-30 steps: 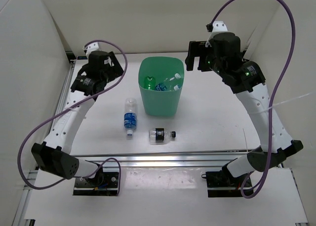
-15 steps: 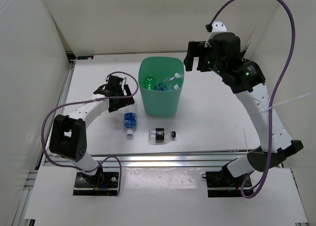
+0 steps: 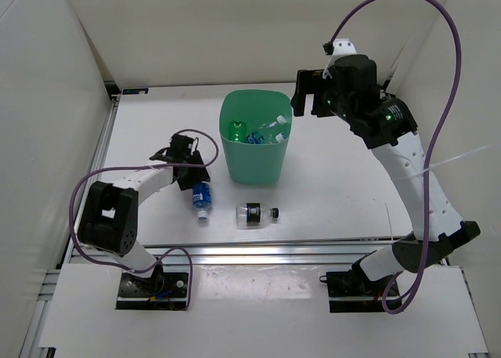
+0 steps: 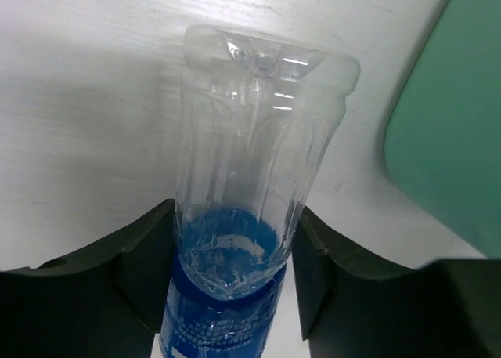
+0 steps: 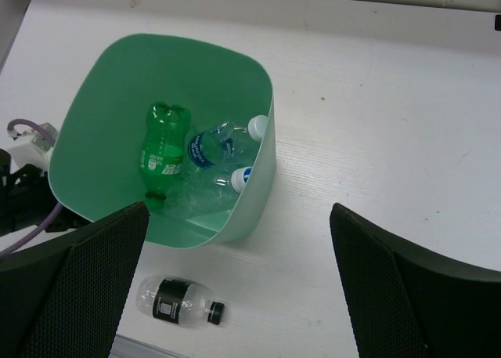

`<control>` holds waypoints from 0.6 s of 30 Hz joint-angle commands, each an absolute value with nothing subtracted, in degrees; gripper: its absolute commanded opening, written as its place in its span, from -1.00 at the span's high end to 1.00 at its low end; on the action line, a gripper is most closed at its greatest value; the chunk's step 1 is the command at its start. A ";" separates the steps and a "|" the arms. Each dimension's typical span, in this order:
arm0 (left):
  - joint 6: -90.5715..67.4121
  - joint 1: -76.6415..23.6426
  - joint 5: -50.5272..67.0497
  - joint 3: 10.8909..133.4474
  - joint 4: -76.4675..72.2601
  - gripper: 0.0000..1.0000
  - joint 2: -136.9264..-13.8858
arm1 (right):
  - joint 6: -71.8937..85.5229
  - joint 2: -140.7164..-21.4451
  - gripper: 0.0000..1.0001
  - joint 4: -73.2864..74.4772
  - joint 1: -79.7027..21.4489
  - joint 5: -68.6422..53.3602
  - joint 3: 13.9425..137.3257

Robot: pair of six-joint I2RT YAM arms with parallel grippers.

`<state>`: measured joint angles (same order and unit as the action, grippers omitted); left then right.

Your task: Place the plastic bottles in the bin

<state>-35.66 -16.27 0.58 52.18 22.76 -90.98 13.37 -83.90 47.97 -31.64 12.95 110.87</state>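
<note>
Left jaws pinch the blue-label bottle [image 4: 250, 178] lying on the tabletop [image 3: 337, 193] beside the bin [image 3: 252, 160]. Right jaws hover wide open. Black-label bottle [image 3: 254, 213] lies loose; three bottles [image 5: 160, 150] sit inside.

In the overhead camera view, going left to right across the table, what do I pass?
blue-label bottle → green bin → right gripper. The black-label bottle lies nearer than the bin, within its width, so it is left out.
</note>
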 commanded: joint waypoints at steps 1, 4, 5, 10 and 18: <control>-35.86 -14.51 -0.86 55.79 22.84 -0.17 -85.53 | 12.66 -81.83 -1.00 46.76 -31.90 14.06 110.05; -34.63 -13.28 -3.60 61.24 27.40 -0.14 -82.27 | 12.66 -81.83 -1.00 46.76 -31.90 14.06 109.43; -33.76 -12.75 -4.39 67.09 28.64 -0.12 -81.74 | 12.66 -81.83 -1.00 46.76 -31.90 14.06 109.42; -31.12 -14.49 -6.86 89.82 34.54 -0.10 -82.26 | 12.66 -81.30 -1.00 46.76 -31.90 14.06 108.90; -25.67 -23.98 2.01 117.50 34.54 -0.18 -97.18 | 13.71 -82.44 -1.00 46.76 -31.90 13.97 109.68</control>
<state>-28.88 -20.95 -2.52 115.13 30.65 -89.91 13.47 -83.15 48.01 -31.64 13.69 108.92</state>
